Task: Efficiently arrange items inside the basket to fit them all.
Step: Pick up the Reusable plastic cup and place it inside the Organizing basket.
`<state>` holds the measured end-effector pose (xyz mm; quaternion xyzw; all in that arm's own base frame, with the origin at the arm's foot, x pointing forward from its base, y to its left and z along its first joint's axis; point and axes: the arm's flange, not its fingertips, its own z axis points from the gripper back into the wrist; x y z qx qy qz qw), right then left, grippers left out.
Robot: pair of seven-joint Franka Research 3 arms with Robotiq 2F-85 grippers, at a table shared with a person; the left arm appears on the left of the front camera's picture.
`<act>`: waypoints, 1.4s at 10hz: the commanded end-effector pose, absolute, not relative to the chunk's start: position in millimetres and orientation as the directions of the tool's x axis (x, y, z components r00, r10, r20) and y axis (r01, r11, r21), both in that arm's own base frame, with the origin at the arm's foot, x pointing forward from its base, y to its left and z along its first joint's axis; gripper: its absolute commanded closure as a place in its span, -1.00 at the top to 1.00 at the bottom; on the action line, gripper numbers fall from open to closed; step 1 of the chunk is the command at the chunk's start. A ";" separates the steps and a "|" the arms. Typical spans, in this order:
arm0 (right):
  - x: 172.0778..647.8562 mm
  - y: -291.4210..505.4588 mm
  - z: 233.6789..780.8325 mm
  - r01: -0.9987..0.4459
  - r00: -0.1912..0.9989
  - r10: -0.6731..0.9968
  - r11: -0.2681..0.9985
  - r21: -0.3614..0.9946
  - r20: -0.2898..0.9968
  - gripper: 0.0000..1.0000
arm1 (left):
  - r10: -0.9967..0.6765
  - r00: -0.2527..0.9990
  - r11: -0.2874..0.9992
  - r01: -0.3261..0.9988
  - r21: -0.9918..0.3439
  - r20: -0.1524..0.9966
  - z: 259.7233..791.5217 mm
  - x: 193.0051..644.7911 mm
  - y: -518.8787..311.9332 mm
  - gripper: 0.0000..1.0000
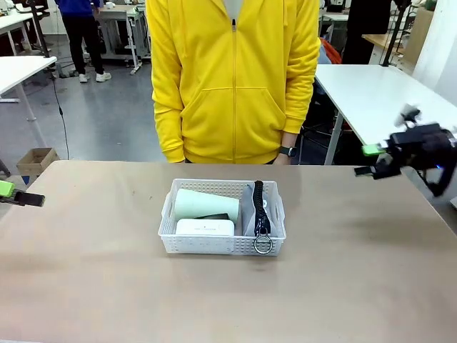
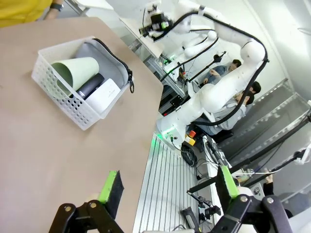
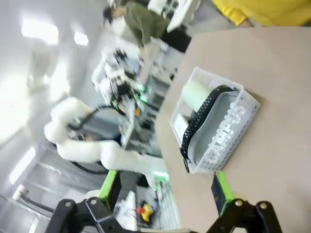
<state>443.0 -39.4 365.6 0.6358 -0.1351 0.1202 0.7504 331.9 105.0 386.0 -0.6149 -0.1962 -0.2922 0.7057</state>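
The white perforated basket (image 1: pixel 221 245) (image 2: pixel 63 99) (image 3: pixel 243 126) stands mid-table, in front of a person in a yellow jacket. Inside, the pale green cup (image 1: pixel 206 204) (image 2: pixel 77 72) (image 3: pixel 195 94) lies on its side at the back left. The flat white box (image 1: pixel 205 227) (image 2: pixel 105 93) stands at the front left. A black cylindrical item (image 2: pixel 90 86) sits between cup and box. The grey pouch (image 1: pixel 251 211) (image 2: pixel 104 58) (image 3: pixel 221 128) stands on edge along the right side, its strap and metal ring (image 1: pixel 263 244) hanging over the rim. My left gripper (image 1: pixel 16 194) (image 2: pixel 167 189) hangs open at the table's far left edge. My right gripper (image 1: pixel 371 161) (image 3: pixel 165 191) is open, raised off the far right.
The brown table top (image 1: pixel 357 271) lies bare around the basket. The person stands at the far edge with a watch on one wrist (image 1: pixel 288 151). White tables (image 1: pixel 371 93) stand behind on both sides, and a cardboard box (image 1: pixel 36 161) sits on the floor at left.
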 end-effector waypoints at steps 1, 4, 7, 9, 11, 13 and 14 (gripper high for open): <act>429.6 -49.6 344.7 -0.282 0.947 -0.138 0.074 0.956 0.290 1.00 | -0.179 0.745 0.060 0.660 -0.749 0.643 388.4 329.6 105.6 1.00; 420.9 -64.2 331.8 -0.254 0.957 -0.117 0.100 0.962 0.265 1.00 | -0.179 0.745 0.060 0.660 -0.749 0.643 388.4 329.6 105.6 1.00; 420.9 -64.2 331.8 -0.254 0.957 -0.117 0.100 0.962 0.265 1.00 | -0.179 0.745 0.060 0.660 -0.749 0.643 388.4 329.6 105.6 1.00; 420.9 -64.2 331.8 -0.254 0.957 -0.117 0.100 0.962 0.265 1.00 | -0.179 0.745 0.060 0.660 -0.749 0.643 388.4 329.6 105.6 1.00; 420.9 -64.2 331.8 -0.254 0.957 -0.117 0.100 0.962 0.265 1.00 | -0.179 0.745 0.060 0.660 -0.749 0.643 388.4 329.6 105.6 1.00; 420.9 -64.2 331.8 -0.254 0.957 -0.117 0.100 0.962 0.265 1.00 | -0.179 0.745 0.060 0.660 -0.749 0.643 388.4 329.6 105.6 1.00; 420.9 -64.2 331.8 -0.254 0.957 -0.117 0.100 0.962 0.265 1.00 | -0.179 0.745 0.060 0.660 -0.749 0.643 388.4 329.6 105.6 1.00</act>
